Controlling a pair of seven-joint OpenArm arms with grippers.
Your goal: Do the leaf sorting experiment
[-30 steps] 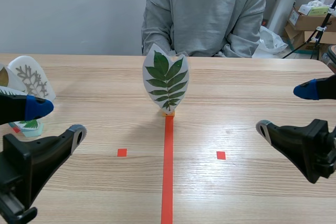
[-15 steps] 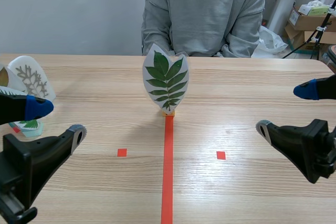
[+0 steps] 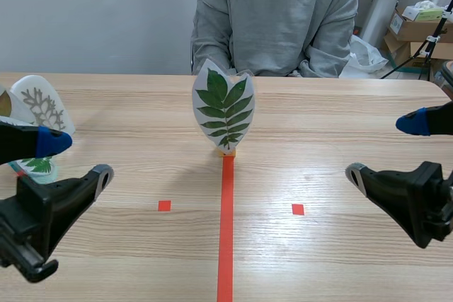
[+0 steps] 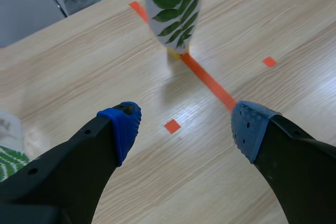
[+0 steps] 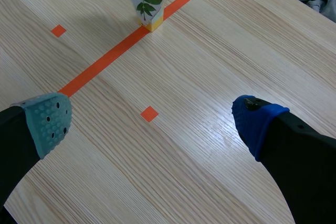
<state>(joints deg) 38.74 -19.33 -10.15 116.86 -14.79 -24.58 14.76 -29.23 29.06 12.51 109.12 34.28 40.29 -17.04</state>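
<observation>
- The leaf card [image 3: 224, 107] stands upright on a yellow base [image 5: 151, 23] at the far end of the tape line, mid-table [image 3: 340, 111], in front of a person [image 3: 276, 19].
- Other cards [image 3: 44, 104] stand at the table's left edge, just beyond the left gripper [image 3: 79, 159].
- Left gripper: fingers apart, holding nothing.
- Right gripper [image 3: 382, 146]: fingers apart, holding nothing, well apart from the leaf card.

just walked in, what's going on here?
Nothing is held. Both the left gripper and right gripper hover open over the wooden table. A white leaf-shaped card with a green compound leaf stands upright at the far end of the orange-red tape line. More leaf cards sit by the left arm; a person in grey sits opposite.
</observation>
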